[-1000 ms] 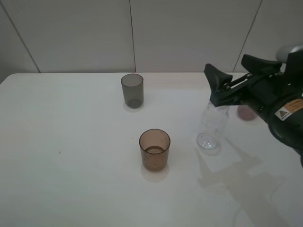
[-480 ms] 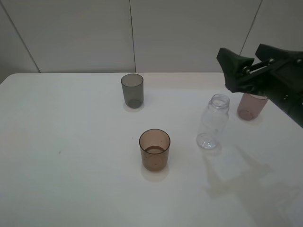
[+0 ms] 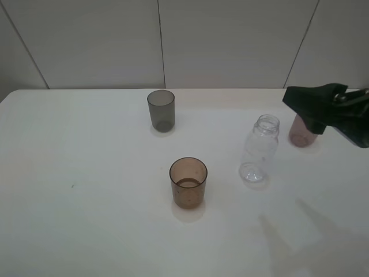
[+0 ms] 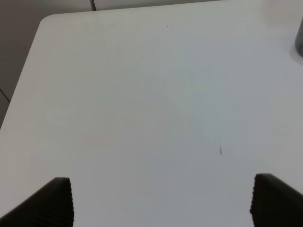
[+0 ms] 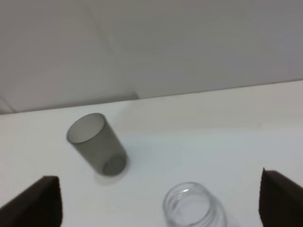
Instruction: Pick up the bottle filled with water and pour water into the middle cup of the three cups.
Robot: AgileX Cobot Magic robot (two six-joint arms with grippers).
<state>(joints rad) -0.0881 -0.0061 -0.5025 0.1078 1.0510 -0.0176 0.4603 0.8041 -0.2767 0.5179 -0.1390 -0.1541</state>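
On the table: we see a white table top (image 3: pixel 86 173) carrying three tumblers and one bottle, all upright.
Bottle: we find the clear plastic bottle (image 3: pixel 259 150) standing uncapped right of centre in the high view; in the right wrist view its threaded neck (image 5: pixel 191 205) sits between the two finger tips, with nothing touching it.
Middle cup: we place the brown-amber tumbler (image 3: pixel 188 182) nearest the front edge, left of the bottle and apart from it, with a shallow layer of liquid at its bottom.
Dark grey tumbler: we see it (image 3: pixel 161 110) farther back, behind and slightly left of the amber one; it also shows in the right wrist view (image 5: pixel 96 144).
Pinkish-mauve tumbler: we see it (image 3: pixel 300 134) at the right, behind and beside the bottle, partly covered by the black arm.
Right gripper: we see the right gripper (image 5: pixel 161 201) raised above the table, right of the bottle, its fingers spread wide and holding nothing.
Left gripper: we see the left gripper (image 4: pixel 161 201) only in its own wrist view, fingers spread wide over bare table, empty.
Small mark: we note a tiny dark speck (image 4: pixel 220 151) on the table ahead of the left gripper.
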